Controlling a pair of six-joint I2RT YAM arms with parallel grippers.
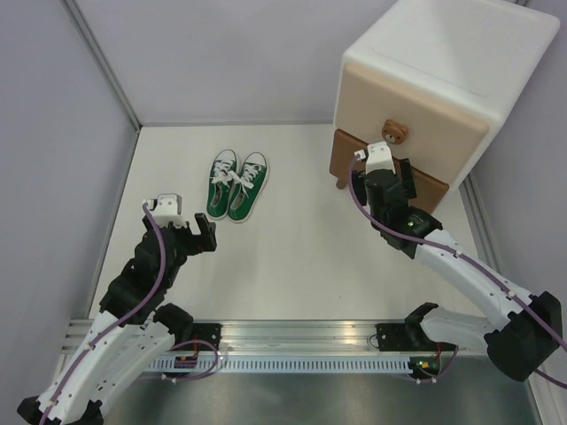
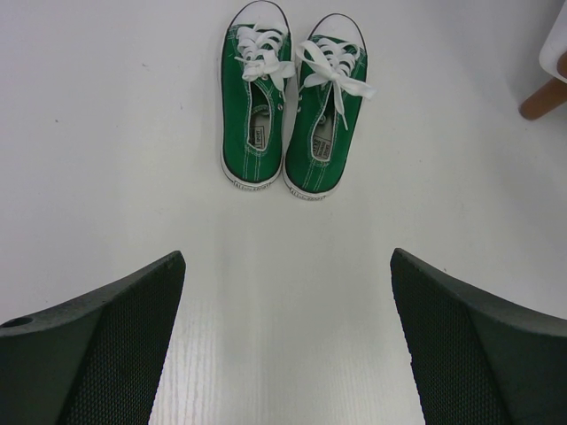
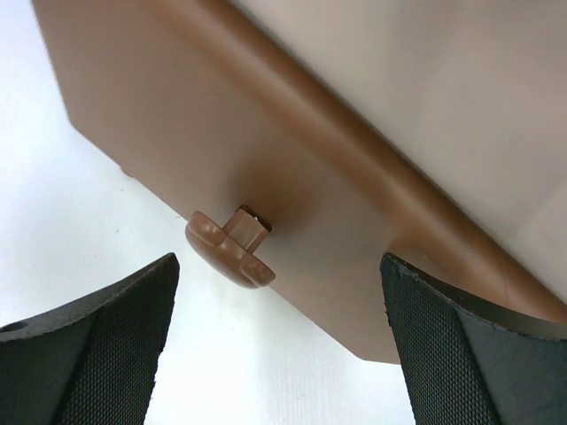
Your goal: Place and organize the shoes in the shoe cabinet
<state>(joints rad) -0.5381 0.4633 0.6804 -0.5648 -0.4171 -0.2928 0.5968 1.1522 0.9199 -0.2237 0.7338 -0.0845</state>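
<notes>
A pair of green sneakers [image 1: 236,184] with white laces lies side by side on the white table, toes pointing away; it also shows in the left wrist view [image 2: 292,97]. No blue pair is in view. The white shoe cabinet [image 1: 443,80] stands at the back right, with a beige upper drawer [image 1: 412,111] and a brown lower drawer [image 3: 221,133], both shut. My right gripper [image 3: 279,345] is open in front of the lower drawer, its brown knob [image 3: 229,250] just ahead between the fingers, untouched. My left gripper [image 2: 288,345] is open and empty, well short of the green sneakers.
Grey walls enclose the table at the left, back and right. A brown cabinet foot [image 2: 542,99] shows at the right edge of the left wrist view. A metal rail [image 1: 292,341] runs along the near edge by the arm bases.
</notes>
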